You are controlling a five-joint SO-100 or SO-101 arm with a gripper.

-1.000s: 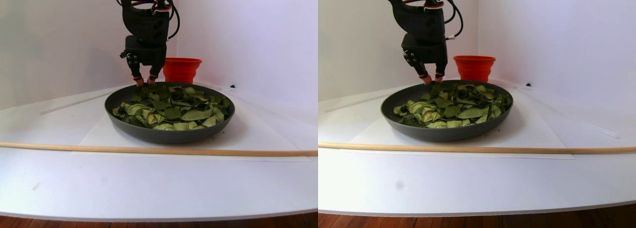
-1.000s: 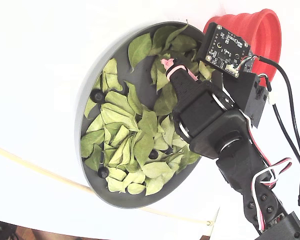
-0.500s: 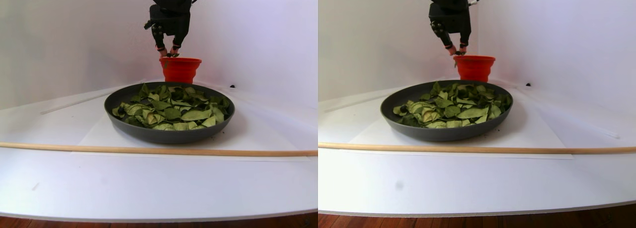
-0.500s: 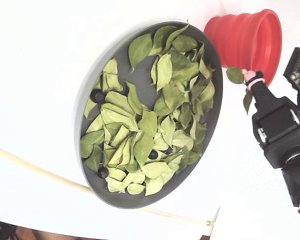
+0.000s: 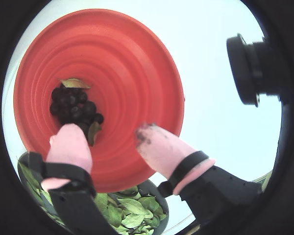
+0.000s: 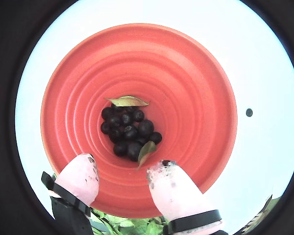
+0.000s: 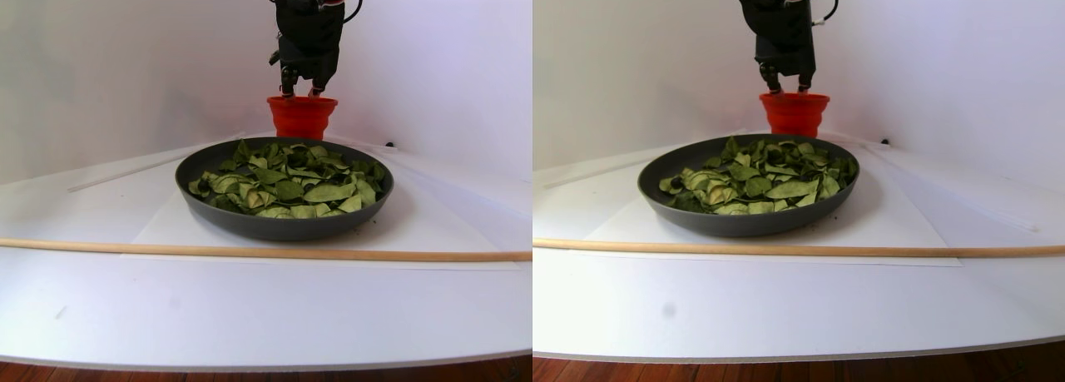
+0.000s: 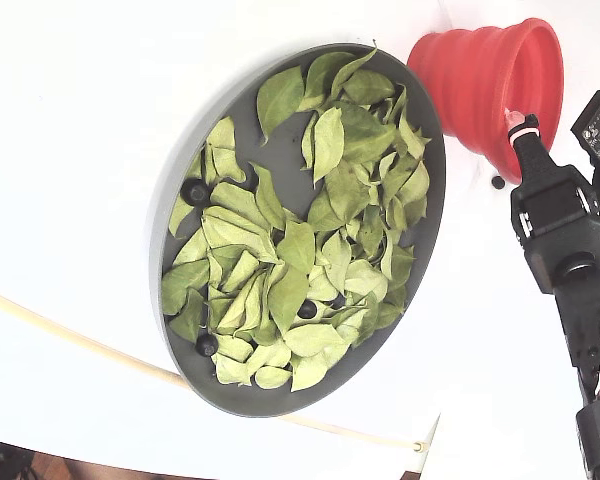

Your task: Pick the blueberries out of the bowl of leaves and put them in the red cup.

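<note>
The claw (image 6: 122, 177) is held just above the cup (image 6: 196, 73), pink fingertips (image 6: 169, 188) spread moderately apart with nothing gripped between them. A heap of berries (image 6: 127, 129) is seen on the cup floor, two leaves (image 6: 129, 101) mixed in; a few more berries (image 8: 194, 191) are left in the bowl (image 8: 280, 400), partly hidden among its leaves (image 8: 280, 240). Risk judged: further leaves could be carried over with half-buried berries, or the cup could be tipped if the claw is lowered onto its rim.
</note>
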